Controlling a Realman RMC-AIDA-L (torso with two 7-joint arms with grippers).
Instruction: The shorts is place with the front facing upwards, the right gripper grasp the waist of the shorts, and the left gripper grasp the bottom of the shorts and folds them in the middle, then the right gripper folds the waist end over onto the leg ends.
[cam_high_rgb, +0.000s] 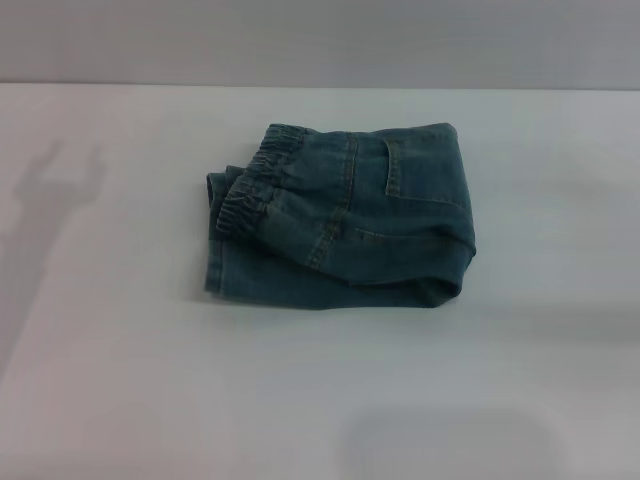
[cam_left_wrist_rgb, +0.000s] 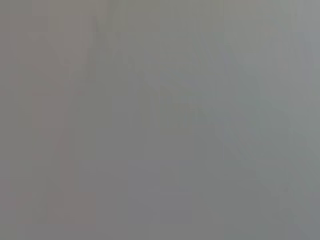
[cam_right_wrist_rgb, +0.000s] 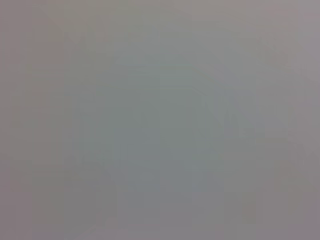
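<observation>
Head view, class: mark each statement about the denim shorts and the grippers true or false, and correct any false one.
1. The shorts lie folded into a compact bundle on the white table. True.
2. The elastic waist of the shorts lies on top, toward the robot's left. True.
3. The right gripper is clamped on the waistband. False: no gripper shows in any view.
4. The shorts are spread flat with both legs extended. False: they are folded over.
5. A stitched pocket is visible. True.
</observation>
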